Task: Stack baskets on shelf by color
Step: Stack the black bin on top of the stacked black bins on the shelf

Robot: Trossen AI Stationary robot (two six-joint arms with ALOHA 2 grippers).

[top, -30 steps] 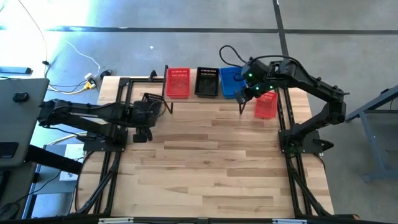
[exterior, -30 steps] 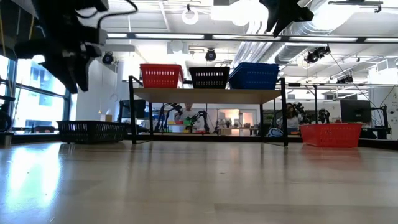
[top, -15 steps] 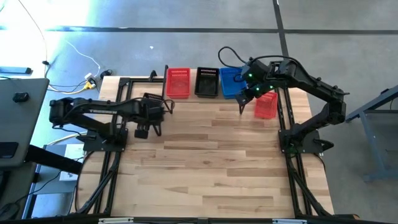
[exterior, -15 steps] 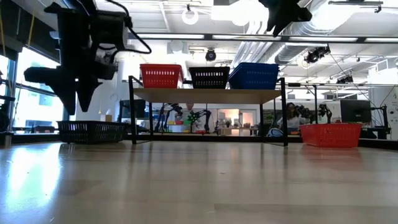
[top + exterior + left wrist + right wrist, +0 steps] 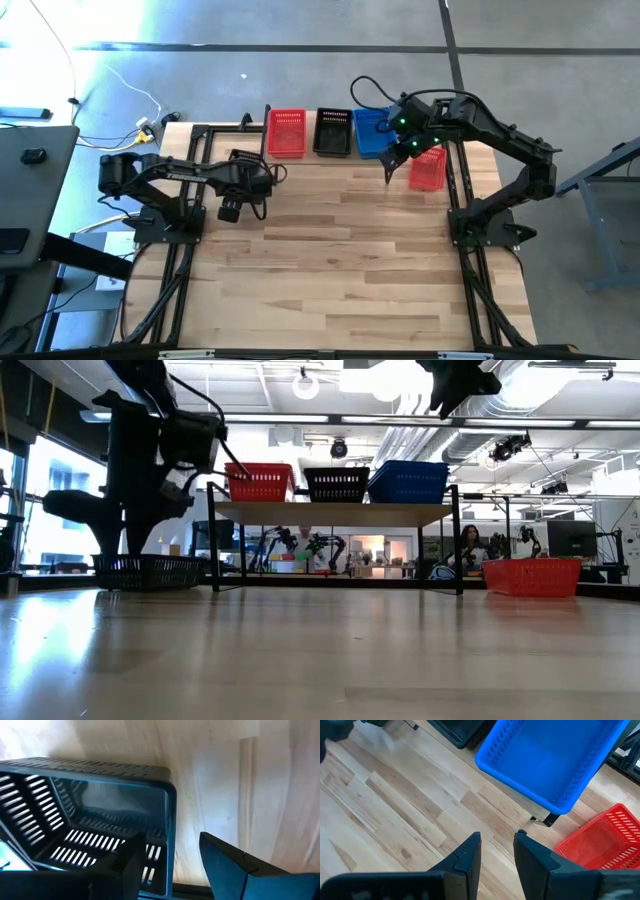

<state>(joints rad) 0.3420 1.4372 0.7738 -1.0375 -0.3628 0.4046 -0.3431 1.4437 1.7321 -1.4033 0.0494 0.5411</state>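
A black basket [image 5: 240,157] rests on its bottom on the table, left of the shelf [image 5: 335,513]; it also shows in the low view [image 5: 148,570]. My left gripper [image 5: 172,865] is open and points down over this basket's end wall [image 5: 170,825], one finger inside the basket and one outside; I cannot tell whether either touches it. On the shelf stand a red basket [image 5: 286,132], a black basket [image 5: 333,131] and a blue basket [image 5: 371,130]. My right gripper [image 5: 497,842] is open and empty, high above the table by the shelf's right end.
Another red basket [image 5: 428,168] rests on the table right of the shelf; it also shows in the right wrist view [image 5: 600,845]. The black frame rails [image 5: 170,280] run along both table sides. Bare wooden tabletop [image 5: 340,260] lies in front of the shelf.
My left gripper has swung toward the table's right edge and come down over the black basket on the table, ending with its fingers on either side of the basket's wall. The basket has stayed in place.
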